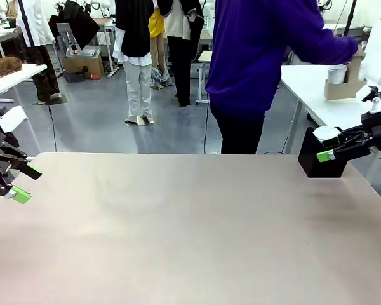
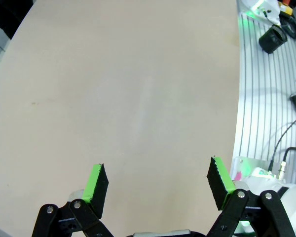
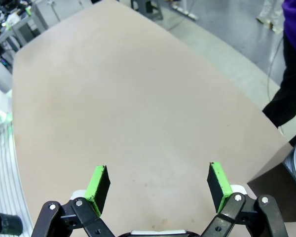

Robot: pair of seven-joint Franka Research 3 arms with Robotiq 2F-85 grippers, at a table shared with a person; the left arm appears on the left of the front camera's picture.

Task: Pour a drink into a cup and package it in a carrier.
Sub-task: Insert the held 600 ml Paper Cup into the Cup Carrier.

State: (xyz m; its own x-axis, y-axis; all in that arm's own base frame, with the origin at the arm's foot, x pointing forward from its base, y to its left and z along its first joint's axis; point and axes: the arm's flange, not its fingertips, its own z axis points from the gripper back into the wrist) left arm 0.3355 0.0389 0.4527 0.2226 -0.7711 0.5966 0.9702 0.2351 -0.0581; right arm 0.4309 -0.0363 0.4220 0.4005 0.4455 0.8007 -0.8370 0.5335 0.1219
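Note:
The person in a purple top stands at the far side, turned to a white side table [image 1: 317,95] at the back right, hands on the brown cardboard carrier [image 1: 344,88]. The white cup [image 1: 336,74] stands in it. The pitcher with the drink is out of view. My left gripper [image 1: 24,183] hangs open at the table's left edge with nothing between its fingers; in the left wrist view it [image 2: 158,182] is over bare tabletop. My right gripper [image 1: 335,146] is open at the far right, beside the black box, and it [image 3: 158,185] holds nothing.
A black box [image 1: 319,164] with a white round thing [image 1: 326,133] on top sits at the beige table's [image 1: 178,229] far right corner; its edge [image 3: 281,185] is in the right wrist view. People stand farther off in the room.

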